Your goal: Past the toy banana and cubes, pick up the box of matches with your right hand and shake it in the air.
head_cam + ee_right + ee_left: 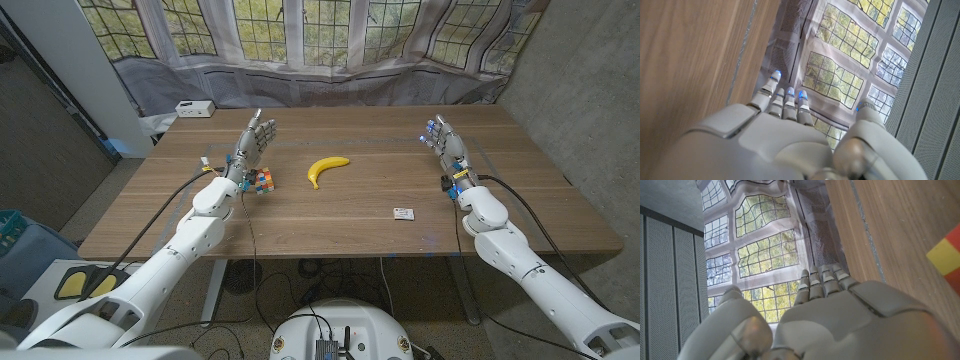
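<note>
Between both hands, nothing grasped yet. Right hand raised on edge, fingers apart, empty. Box of matches lies on counter, near right forearm, well short of its fingertips, inward toward robot. Toy banana midway between hands; cubes just beside left hand, also empty, fingers spread. Pick-up and shake remain. Left wrist view adds cube corner; right wrist view shows bare wood and blue-lit fingertips, no box.
</note>
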Robot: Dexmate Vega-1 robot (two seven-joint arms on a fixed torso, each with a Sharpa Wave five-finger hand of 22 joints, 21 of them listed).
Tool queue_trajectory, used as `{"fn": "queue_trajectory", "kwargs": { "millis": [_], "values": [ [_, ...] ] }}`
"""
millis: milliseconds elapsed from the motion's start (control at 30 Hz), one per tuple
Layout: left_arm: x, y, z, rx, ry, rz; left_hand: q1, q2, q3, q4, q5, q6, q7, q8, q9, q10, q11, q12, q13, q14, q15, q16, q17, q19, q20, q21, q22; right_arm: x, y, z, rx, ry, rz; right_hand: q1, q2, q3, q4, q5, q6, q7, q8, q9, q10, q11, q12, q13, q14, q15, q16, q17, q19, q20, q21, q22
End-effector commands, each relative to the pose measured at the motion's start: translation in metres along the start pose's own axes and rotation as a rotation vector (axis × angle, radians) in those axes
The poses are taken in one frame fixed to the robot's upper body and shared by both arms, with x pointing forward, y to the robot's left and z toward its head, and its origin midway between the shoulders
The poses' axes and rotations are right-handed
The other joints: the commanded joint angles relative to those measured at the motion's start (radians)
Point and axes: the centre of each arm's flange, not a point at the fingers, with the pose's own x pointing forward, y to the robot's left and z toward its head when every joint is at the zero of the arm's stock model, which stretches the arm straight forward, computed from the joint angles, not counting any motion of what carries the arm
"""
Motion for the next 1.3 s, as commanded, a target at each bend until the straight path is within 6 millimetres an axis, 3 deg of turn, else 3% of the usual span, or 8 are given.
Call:
{"fn": "queue_trajectory", "kwargs": {
  "millis": [33, 467, 500, 600, 667, 933, 1300],
  "values": [
    [-0.008, -0.001, 0.010, -0.015, -0.017, -0.006, 0.011, -0.003, 0.003, -0.007, -0.003, 0.014, 0.002, 0.005, 0.003, 0.014, 0.006, 0.006, 0.002, 0.013, 0.003, 0.003, 0.005, 0.013, 0.003, 0.004, 0.005, -0.016, 0.007, 0.020, -0.048, -0.034, -0.008, 0.015, 0.001, 0.004, -0.004, -0.001, 0.008, 0.001, 0.003, 0.005, 0.008, -0.002, 0.002, 0.005, 0.000, 0.003, -0.003, 0.000, -0.005, 0.000, -0.004, 0.003],
    [-0.019, 0.009, 0.024, 0.006, -0.013, -0.023, 0.015, 0.003, 0.005, -0.010, -0.003, 0.030, 0.002, 0.004, 0.004, 0.021, 0.001, 0.005, 0.002, 0.021, 0.004, -0.001, 0.005, 0.019, 0.008, 0.002, 0.005, -0.043, 0.019, 0.025, -0.027, -0.064, -0.030, 0.033, 0.018, 0.013, -0.012, -0.002, 0.038, -0.031, 0.007, 0.005, 0.032, -0.028, 0.000, 0.006, 0.022, 0.014, 0.001, 0.000, 0.009, 0.017, -0.004, 0.004],
    [-0.018, 0.008, 0.024, -0.008, -0.009, -0.024, 0.016, 0.003, 0.006, -0.011, -0.003, 0.030, 0.002, 0.003, 0.004, 0.021, 0.003, 0.004, 0.002, 0.021, 0.005, -0.001, 0.005, 0.018, 0.008, 0.001, 0.005, -0.045, 0.019, 0.026, -0.027, -0.068, -0.028, 0.036, 0.020, 0.014, -0.013, -0.002, 0.042, -0.028, 0.008, 0.005, 0.035, -0.027, 0.000, 0.006, 0.026, 0.008, 0.002, 0.000, 0.011, 0.013, -0.004, 0.004],
    [-0.016, 0.005, 0.019, -0.110, -0.011, -0.058, 0.020, 0.007, 0.007, -0.014, -0.004, 0.043, 0.013, 0.002, 0.004, 0.020, 0.018, 0.000, 0.002, 0.020, 0.008, -0.007, 0.005, 0.030, -0.024, 0.002, 0.005, -0.052, 0.021, 0.028, -0.025, -0.076, -0.032, 0.046, 0.025, 0.019, -0.017, -0.001, 0.042, -0.012, 0.005, 0.006, 0.038, -0.006, -0.003, 0.007, 0.028, -0.001, 0.000, 0.000, 0.018, -0.002, -0.003, 0.004],
    [-0.015, 0.005, 0.017, -0.139, -0.011, -0.071, 0.020, 0.008, 0.007, -0.014, -0.004, 0.044, 0.014, 0.001, 0.004, 0.021, 0.020, 0.000, 0.002, 0.020, 0.009, -0.008, 0.005, 0.032, -0.027, 0.002, 0.005, -0.056, 0.022, 0.030, -0.032, -0.084, -0.028, 0.051, 0.028, 0.020, -0.018, -0.001, 0.037, 0.000, 0.001, 0.006, 0.039, -0.002, -0.004, 0.007, 0.028, 0.000, -0.001, -0.001, 0.020, -0.001, -0.003, 0.003],
    [-0.019, 0.005, 0.022, 0.015, 0.001, -0.019, 0.026, 0.014, 0.010, -0.019, -0.006, 0.027, 0.030, -0.012, 0.004, 0.003, 0.022, -0.011, 0.001, 0.001, 0.014, -0.019, 0.005, 0.022, -0.030, -0.006, 0.005, -0.073, 0.022, 0.033, -0.030, -0.086, -0.028, 0.061, 0.033, 0.024, -0.021, -0.001, 0.029, 0.012, -0.005, 0.006, 0.038, 0.003, -0.009, 0.007, 0.037, 0.000, 0.000, -0.001, 0.041, -0.003, 0.001, 0.003],
    [-0.018, -0.002, 0.017, -0.008, 0.000, -0.043, 0.029, 0.019, 0.012, -0.021, -0.007, 0.026, 0.028, -0.016, 0.004, 0.006, 0.020, -0.013, 0.001, 0.002, 0.013, -0.020, 0.005, 0.013, -0.023, -0.012, 0.005, -0.092, 0.023, 0.036, -0.023, -0.076, -0.028, 0.066, 0.037, 0.024, -0.019, -0.003, 0.029, 0.007, -0.009, 0.005, 0.060, 0.003, -0.008, 0.008, 0.060, 0.000, 0.006, 0.002, 0.052, -0.002, -0.001, 0.003]
  ]
}}
